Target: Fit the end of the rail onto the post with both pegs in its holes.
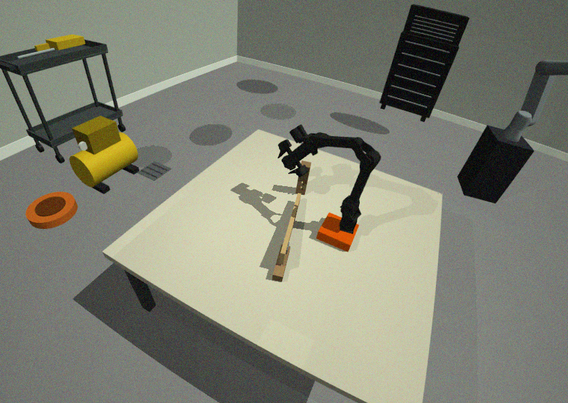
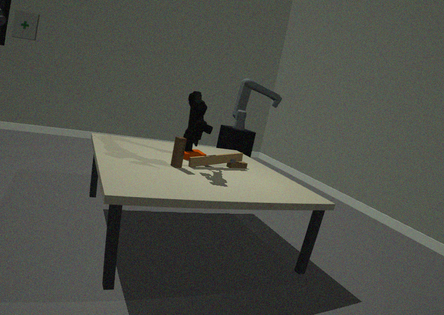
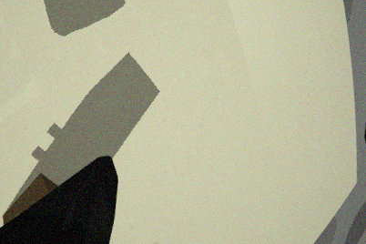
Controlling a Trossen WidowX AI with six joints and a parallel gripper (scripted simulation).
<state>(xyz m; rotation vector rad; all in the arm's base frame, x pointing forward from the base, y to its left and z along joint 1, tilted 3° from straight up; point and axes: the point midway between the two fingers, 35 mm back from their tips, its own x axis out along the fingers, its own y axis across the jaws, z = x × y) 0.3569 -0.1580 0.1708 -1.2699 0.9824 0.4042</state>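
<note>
Pale tabletop, mid-frame in top view. Rail centre, tilted, near end down by post. Gripper wide, empty. Risk: low sideways approach clips post, knocking alignment.

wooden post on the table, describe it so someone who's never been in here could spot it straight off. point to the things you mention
Find the big cream table [image 1: 365, 285] [image 2: 147, 185], then the long pale rail [image 1: 289, 231] [image 2: 215, 159] slanting down onto it. Just beyond the rail's lowered end is the post [image 1: 302, 186] [image 2: 178, 152], short and brown. It stands upright, while the rail slopes and the block [image 1: 278, 276] [image 2: 242, 165] at its other end sits low.
</note>
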